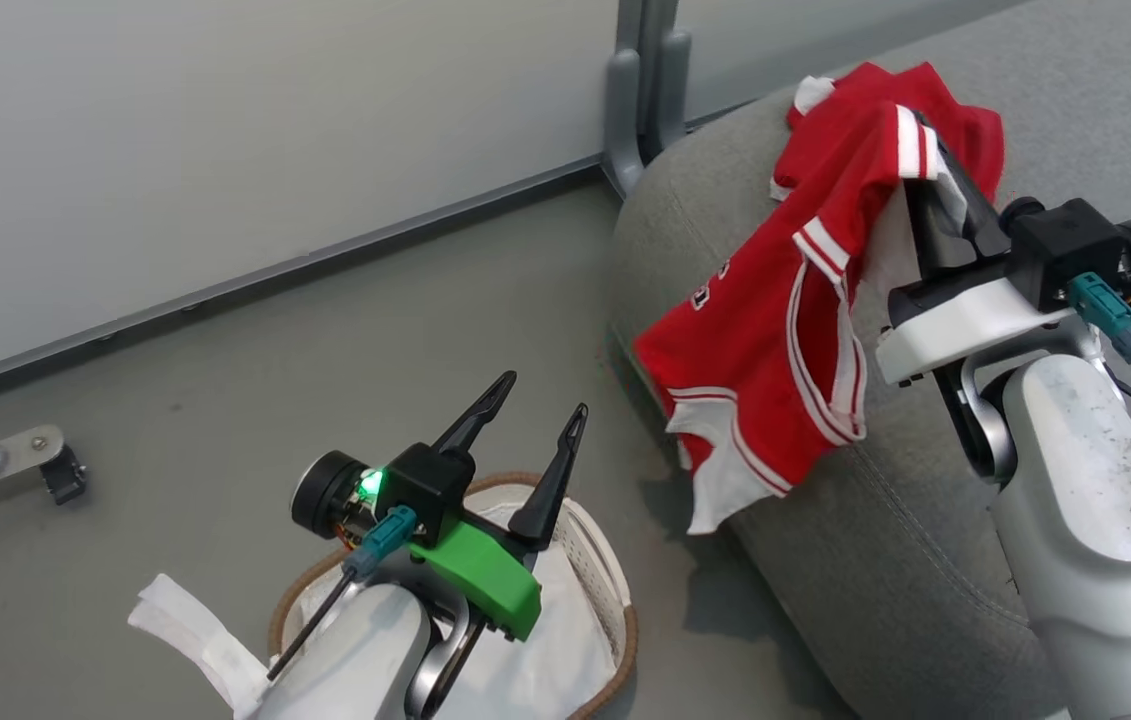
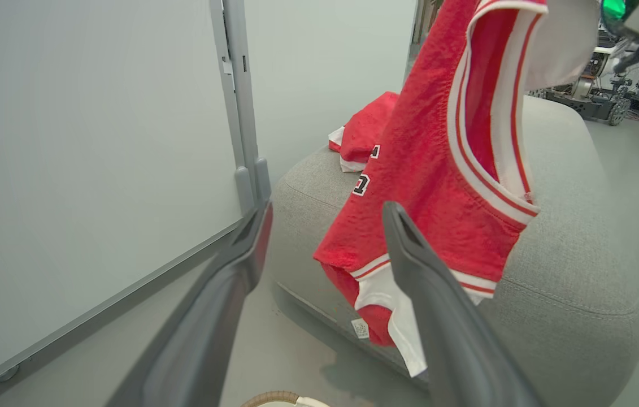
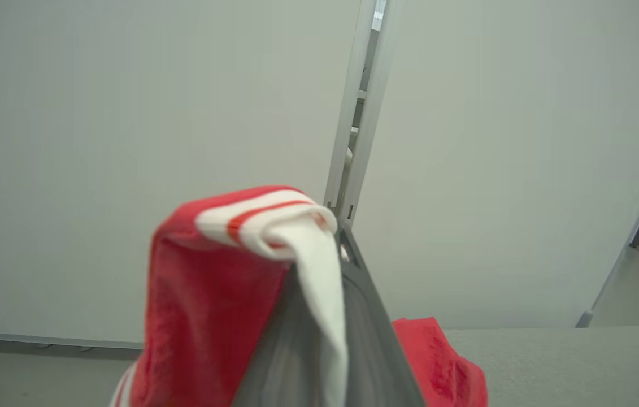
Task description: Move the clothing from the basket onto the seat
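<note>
The basket sits on the floor, its white liner showing inside; the left arm hides part of the interior. Above it the left gripper has its fingers spread and empty. The right gripper pinches the striped hem of a red garment that hangs over the edge of the seat. A second red garment lies farther back on the seat.

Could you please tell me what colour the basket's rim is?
Brown woven rim, best seen in the head view.
</note>
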Robot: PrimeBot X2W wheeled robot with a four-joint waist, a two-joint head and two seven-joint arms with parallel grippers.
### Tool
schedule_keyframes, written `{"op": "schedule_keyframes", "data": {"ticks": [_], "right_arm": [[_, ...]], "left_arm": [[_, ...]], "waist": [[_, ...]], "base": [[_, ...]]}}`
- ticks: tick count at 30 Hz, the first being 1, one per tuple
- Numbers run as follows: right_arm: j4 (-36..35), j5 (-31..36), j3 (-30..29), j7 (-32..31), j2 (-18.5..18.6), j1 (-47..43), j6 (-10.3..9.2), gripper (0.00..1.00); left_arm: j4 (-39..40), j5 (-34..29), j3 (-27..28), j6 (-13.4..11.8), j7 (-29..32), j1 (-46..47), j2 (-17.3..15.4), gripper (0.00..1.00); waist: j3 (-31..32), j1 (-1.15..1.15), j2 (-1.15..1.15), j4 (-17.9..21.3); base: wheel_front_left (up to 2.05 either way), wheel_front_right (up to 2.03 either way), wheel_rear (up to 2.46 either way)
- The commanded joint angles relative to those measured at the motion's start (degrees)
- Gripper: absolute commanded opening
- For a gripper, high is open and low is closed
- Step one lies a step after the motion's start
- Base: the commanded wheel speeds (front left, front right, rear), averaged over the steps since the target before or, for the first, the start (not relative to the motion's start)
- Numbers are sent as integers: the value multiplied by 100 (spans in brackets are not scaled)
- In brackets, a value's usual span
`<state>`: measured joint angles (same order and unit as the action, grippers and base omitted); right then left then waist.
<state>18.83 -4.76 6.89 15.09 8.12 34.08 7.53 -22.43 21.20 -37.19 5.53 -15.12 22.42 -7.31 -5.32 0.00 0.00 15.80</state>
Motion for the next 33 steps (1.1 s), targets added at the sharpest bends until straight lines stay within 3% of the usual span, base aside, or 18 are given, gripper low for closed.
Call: {"op": "schedule_keyframes", "data": {"ticks": [1, 8, 16, 27, 33], "right_arm": [[-45, 25, -45, 11, 9, 98, -8, 0], [-111, 68, -252, 11, 88, 241, -8, 0], [107, 191, -559, 12, 438, 1050, -8, 0], [989, 262, -1134, -296, 1679, 3167, -8, 0], [1726, 406, -1754, -390, 2130, 3567, -8, 0]], "left_arm": [[-22, -54, 36, 32, -4, 115, -1, 100], [-61, -221, 78, 119, -4, 278, 51, 100], [-76, -301, 37, 176, -4, 352, 107, 100], [-42, -381, -18, 197, -4, 564, 93, 100], [-13, -505, -103, 197, -4, 723, 47, 100]], "waist": [[-548, 0, 0, 585], [-888, 0, 0, 697], [-1167, 0, 0, 328], [-1708, 0, 0, -500], [-2150, 0, 0, -932]], "base": [[0, 0, 0], [0, 0, 0], [0, 0, 0], [0, 0, 0], [0, 0, 0]]}}
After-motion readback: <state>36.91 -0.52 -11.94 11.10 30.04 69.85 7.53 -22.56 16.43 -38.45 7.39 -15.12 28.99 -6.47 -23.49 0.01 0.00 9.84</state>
